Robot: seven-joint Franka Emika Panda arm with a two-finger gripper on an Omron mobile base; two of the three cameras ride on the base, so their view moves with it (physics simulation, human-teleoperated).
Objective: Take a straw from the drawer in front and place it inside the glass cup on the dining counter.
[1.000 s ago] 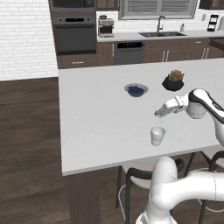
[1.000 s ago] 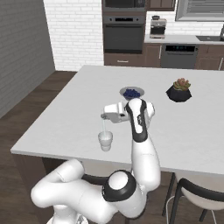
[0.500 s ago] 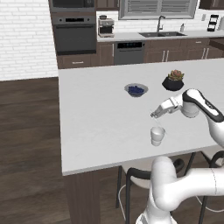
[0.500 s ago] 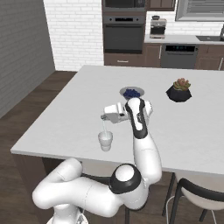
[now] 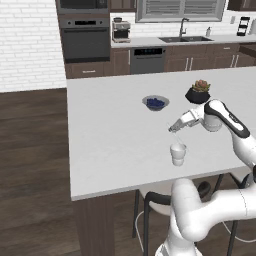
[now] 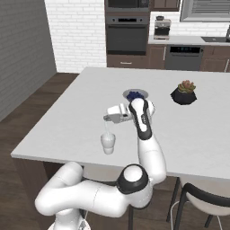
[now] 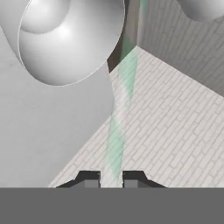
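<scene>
The gripper (image 6: 107,118) hung just above the glass cup (image 6: 108,143) near the front edge of the white tabletop (image 5: 110,125). Its jaws were nearly shut, pinching the straw (image 7: 120,113), which ran from between the fingertips (image 7: 89,178) out ahead of the hand. Farther back on the tabletop stood a bowl (image 5: 155,103) with blue contents and a black plant pot (image 5: 198,93), well apart from the cup.

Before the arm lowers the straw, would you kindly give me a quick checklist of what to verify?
1. Straw between the gripper fingertips: ok.
2. Gripper above the cup: ok in both base views.
3. Straw tip inside the rim: cannot tell, too thin.
4. Cup upright on the counter: ok.
5. Bowl and plant pot apart from the cup: ok.
</scene>
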